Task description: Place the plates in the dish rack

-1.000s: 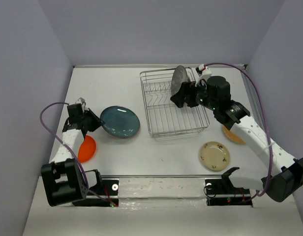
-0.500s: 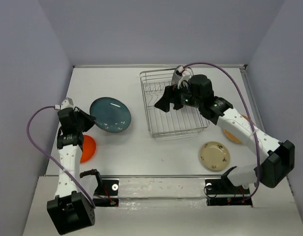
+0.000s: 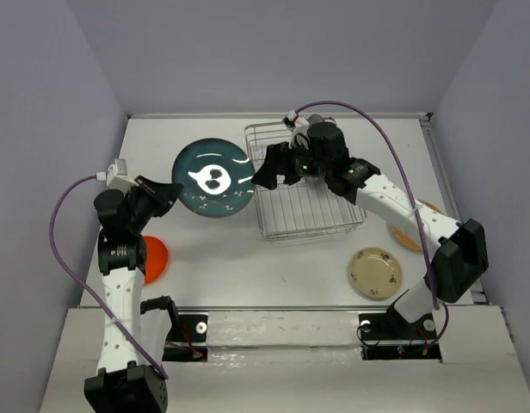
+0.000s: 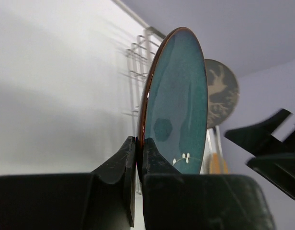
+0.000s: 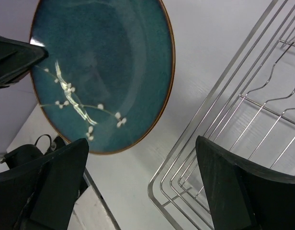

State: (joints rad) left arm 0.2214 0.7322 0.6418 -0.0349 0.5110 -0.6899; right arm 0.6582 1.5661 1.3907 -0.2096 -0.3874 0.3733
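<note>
Now your left gripper clamps the teal plate by its rim; your right gripper gapes wide, the dish rack corner below its jaws.

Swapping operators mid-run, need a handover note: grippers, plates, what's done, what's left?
Left gripper shut on the teal plate, held face up above the table, left of the dish rack.
Right gripper open, empty, over the rack's left rim.
Grey plate stands upright, apparently in the rack: done.
Orange plate, cream plate and tan plate lie on the table.
No blue leaf plate in view.
Left: rack the teal, then the rest.
</note>
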